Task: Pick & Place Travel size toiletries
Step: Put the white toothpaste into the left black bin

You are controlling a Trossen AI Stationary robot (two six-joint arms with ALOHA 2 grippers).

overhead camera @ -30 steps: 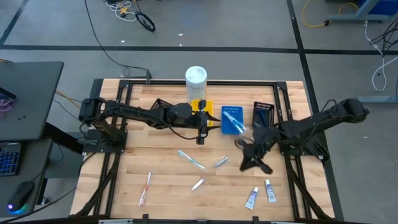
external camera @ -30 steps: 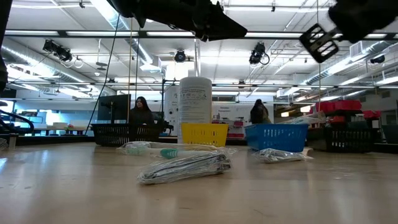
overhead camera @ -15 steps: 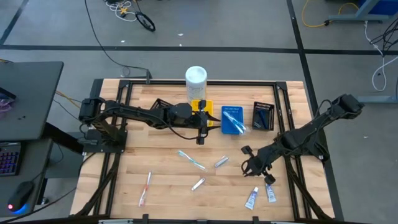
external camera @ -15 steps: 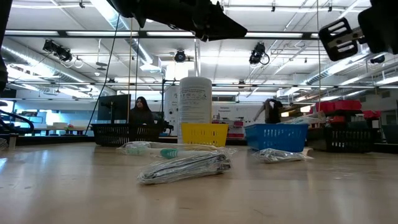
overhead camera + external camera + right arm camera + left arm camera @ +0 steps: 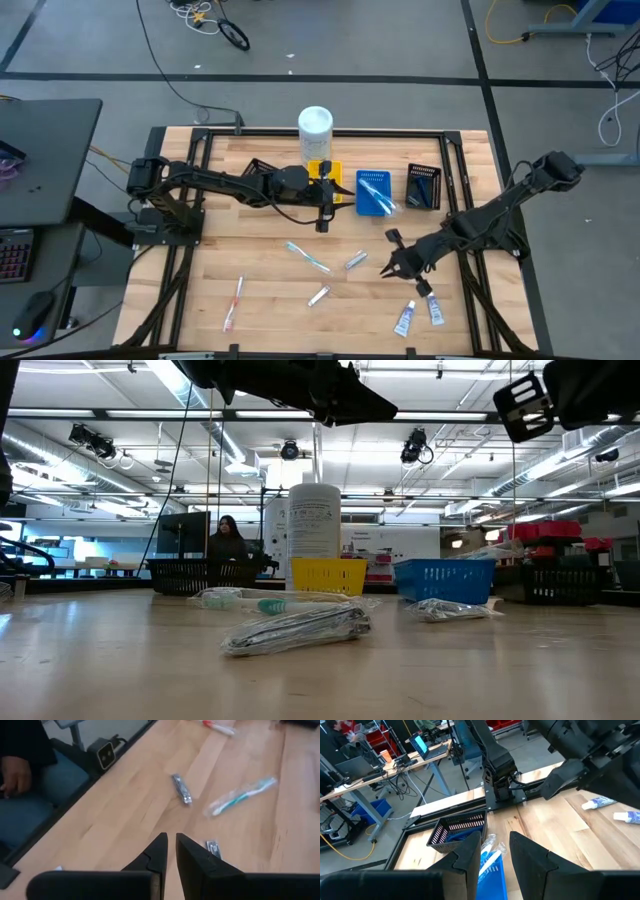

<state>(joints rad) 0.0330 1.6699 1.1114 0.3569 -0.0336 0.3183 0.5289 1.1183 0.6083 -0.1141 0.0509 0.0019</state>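
Toiletries lie loose on the near half of the table: a wrapped light-blue toothbrush (image 5: 308,257) (image 5: 240,796), a silvery sachet (image 5: 355,260) (image 5: 181,789), a second sachet (image 5: 319,295), a pink toothbrush (image 5: 234,300) and two white tubes (image 5: 405,318) (image 5: 435,308). Another wrapped toothbrush rests in the blue tray (image 5: 375,192). My right gripper (image 5: 388,262) (image 5: 171,845) hovers shut above the table, right of the first sachet. My left gripper (image 5: 322,222) (image 5: 495,852) hangs open in the air near the yellow tray (image 5: 333,172).
A tall white container (image 5: 315,125) stands behind the yellow tray, and a black tray (image 5: 423,186) sits right of the blue one. Another black basket (image 5: 255,170) is under the left arm. A person's hand (image 5: 12,775) shows beyond the table edge.
My right gripper has turned and come down a little, staying above the bare wood right of the sachet. The left arm has kept still, and the toiletries have not moved.
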